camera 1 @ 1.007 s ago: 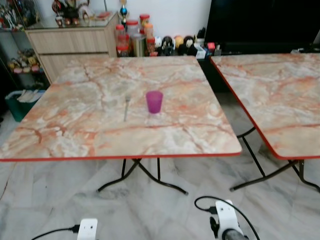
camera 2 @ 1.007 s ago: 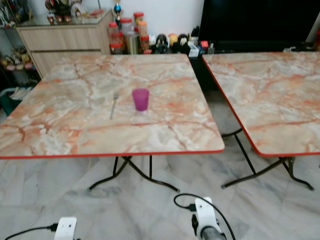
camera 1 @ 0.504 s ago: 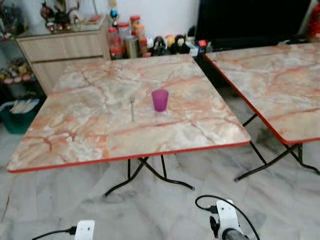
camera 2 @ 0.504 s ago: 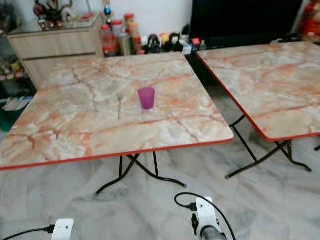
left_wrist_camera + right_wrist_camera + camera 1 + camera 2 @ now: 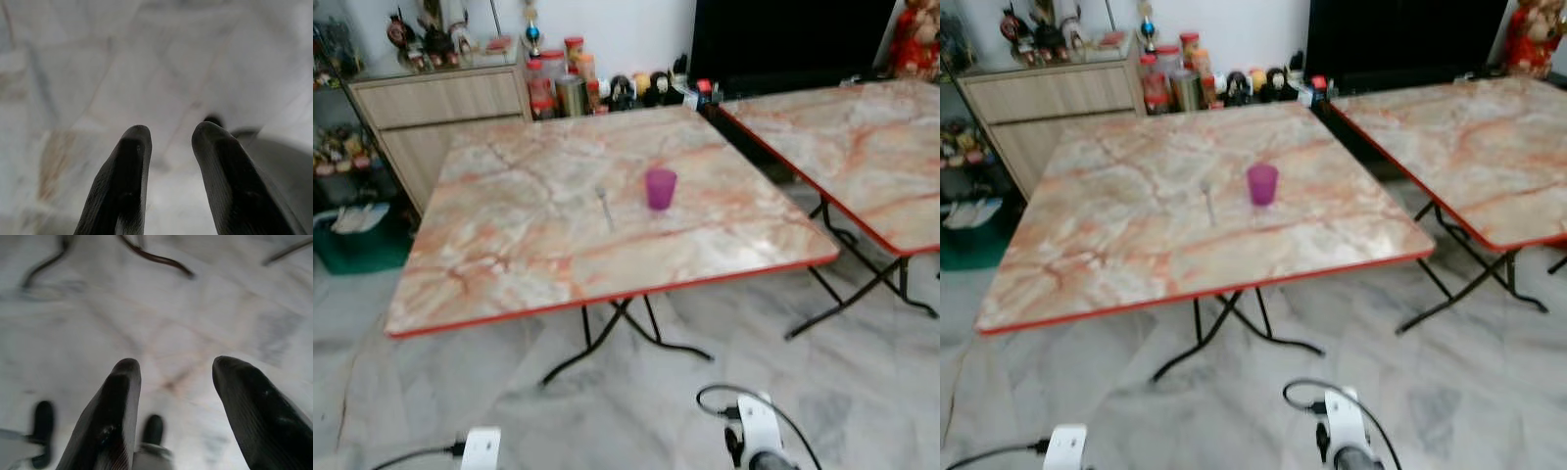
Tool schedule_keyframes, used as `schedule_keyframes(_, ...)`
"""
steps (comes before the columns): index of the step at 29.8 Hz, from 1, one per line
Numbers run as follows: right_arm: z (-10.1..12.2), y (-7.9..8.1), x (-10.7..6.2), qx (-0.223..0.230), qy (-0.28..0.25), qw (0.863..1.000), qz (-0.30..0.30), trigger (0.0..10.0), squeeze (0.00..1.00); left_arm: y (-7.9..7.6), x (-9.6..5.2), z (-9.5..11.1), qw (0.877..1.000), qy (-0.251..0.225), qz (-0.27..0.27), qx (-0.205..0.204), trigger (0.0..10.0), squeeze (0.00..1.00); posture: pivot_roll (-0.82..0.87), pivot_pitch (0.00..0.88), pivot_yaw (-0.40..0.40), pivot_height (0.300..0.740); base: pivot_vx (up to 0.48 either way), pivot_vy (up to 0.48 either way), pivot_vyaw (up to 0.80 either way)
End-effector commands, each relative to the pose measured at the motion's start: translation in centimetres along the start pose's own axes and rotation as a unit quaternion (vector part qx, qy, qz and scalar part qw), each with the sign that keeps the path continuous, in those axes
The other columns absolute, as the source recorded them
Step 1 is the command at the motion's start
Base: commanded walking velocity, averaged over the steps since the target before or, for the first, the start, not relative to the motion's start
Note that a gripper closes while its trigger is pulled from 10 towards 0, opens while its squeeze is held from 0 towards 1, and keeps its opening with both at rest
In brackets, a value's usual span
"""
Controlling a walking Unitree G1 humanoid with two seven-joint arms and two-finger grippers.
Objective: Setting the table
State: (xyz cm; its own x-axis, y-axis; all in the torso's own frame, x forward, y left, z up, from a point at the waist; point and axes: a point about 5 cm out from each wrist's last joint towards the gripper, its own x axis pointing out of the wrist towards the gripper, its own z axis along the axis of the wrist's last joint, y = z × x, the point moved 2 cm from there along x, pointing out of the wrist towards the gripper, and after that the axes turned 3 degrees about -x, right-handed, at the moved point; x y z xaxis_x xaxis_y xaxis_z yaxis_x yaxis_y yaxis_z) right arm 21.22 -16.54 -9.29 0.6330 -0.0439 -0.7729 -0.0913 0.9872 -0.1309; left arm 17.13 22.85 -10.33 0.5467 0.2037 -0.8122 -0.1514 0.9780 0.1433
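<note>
A folding table [image 5: 509, 255] with a marbled orange-and-cream top and a red edge takes up the middle of the head views, standing on thin black legs over a pale marble floor [image 5: 862, 392]. Near the centre of its top, in the upper middle of the frame, a purple cup [image 5: 660, 188] stands upright. Just beside it, toward the left of the frame and not touching it, lies a fork [image 5: 604, 206], thin and slightly blurred, so its tines are hard to make out.

A second table [image 5: 842, 137] of the same pattern runs off the right edge of the frame, cut off so that only part of its top and legs show. Along the top of the frame, a wooden cabinet [image 5: 440, 103] sits in the upper left with small figurines on it, too blurred to tell apart. Jars and bottles [image 5: 558, 88] crowd a raised surface behind the first table, and a large dark screen [image 5: 783, 44] fills the upper right.

Both arms hang low at the bottom edge of the head views, where only their white wrist parts and black cables show. In the wrist views, the left gripper [image 5: 168, 137] points at the bare floor with its two black fingers apart and nothing between them. The right gripper [image 5: 171, 372] likewise hangs over the floor, fingers spread wide and empty, with blurred black table feet beyond.
</note>
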Motion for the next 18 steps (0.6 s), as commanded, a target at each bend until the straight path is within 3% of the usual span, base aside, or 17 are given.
schedule_keyframes(1, 0.25, -0.55, 0.04, 0.000, -0.005, 1.000, -0.005, 10.0, 0.00, -0.07, 0.07, 0.33, 1.000, -0.002, 0.000, 0.004, 10.0, 0.00, 0.07, 0.000, 0.022, 0.740, 0.000, 0.304, 0.00)
schedule_keyframes(14, 0.70, -0.44, 0.08, -0.014, -0.016, 1.000, -0.001, 10.0, 0.00, -0.37, 0.14, 0.96, 1.000, -0.016, -0.008, -0.002, 10.0, 0.00, 0.07, 0.000, 0.023, 0.740, 0.000, 0.022, 0.00)
schedule_keyframes(18, 0.83, -0.50, 0.09, -0.017, -0.020, 1.000, -0.004, 10.0, 0.00, -0.39, 0.13, 0.98, 1.000, -0.017, -0.010, -0.006, 10.0, 0.00, 0.07, 0.000, 0.024, 0.740, 0.000, 0.000, 0.79)
